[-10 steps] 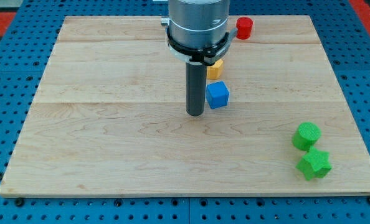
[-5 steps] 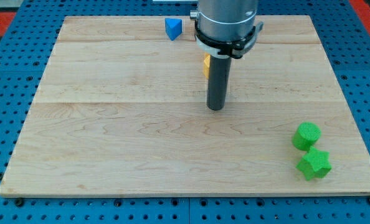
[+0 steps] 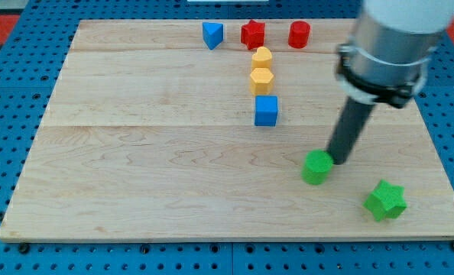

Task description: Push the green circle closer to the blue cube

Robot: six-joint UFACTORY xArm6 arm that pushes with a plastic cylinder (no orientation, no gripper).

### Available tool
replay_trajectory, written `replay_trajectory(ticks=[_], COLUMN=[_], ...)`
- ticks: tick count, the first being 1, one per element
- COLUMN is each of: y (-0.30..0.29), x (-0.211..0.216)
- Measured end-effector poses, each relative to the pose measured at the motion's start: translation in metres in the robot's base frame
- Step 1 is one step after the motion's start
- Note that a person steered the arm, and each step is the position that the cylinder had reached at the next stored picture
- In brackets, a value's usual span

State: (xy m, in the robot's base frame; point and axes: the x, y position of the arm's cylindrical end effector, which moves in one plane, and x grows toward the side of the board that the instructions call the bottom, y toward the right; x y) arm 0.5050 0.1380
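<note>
Green circle [image 3: 316,167] mid-push, well short of the blue cube [image 3: 266,111]

No gripper here; my tip [image 3: 337,161] touches the circle's right side, toward the counter's [image 3: 135,153] bottom-right corner. An off-centre push could let the round block roll aside, missing the cube above-left.

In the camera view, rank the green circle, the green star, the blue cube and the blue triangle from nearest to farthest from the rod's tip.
From my tip:
1. Green circle, right beside the tip on the view's left.
2. Green star, toward the view's bottom right.
3. Blue cube, up and to the view's left.
4. Blue triangle, at the view's top edge, farthest.
</note>
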Motion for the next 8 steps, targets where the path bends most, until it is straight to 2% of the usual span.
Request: replay_trajectory(ticks=[1,2,3,4,7,8], y=[0.055,0.010,-0.037,-0.041,-0.053,0.034], x=[0.016,0.050,0.042,0.017,0.008,-0.003])
